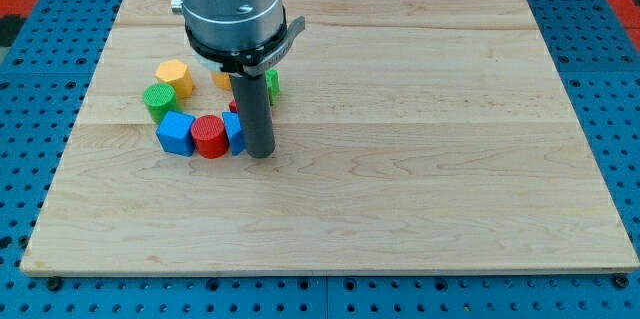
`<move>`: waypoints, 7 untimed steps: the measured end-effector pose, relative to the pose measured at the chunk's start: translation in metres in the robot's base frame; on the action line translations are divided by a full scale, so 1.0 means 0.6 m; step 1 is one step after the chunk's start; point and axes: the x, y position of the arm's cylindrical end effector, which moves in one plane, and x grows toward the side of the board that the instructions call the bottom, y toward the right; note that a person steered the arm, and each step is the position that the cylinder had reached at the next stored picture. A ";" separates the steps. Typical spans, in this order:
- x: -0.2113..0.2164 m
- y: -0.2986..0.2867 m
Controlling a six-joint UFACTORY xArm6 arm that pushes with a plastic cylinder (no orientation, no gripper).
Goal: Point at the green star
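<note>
Behind my tip [260,153], the green star [272,83] shows only a sliver.

wooden board [420,139], blocks – orange [174,76], green cylinder [158,100], blue [176,132], red cylinder [209,136]

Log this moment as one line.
my tip on wooden board | right of small blue block, touching unclear | green block, likely the star, behind rod, mostly hidden | red cylinder left

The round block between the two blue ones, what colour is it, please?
Red, clearest in the camera view.
</note>
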 end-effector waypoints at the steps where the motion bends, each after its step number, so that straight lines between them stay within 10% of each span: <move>1: 0.037 0.042; 3: 0.064 0.066; 5: 0.155 0.273; 7: 0.069 0.562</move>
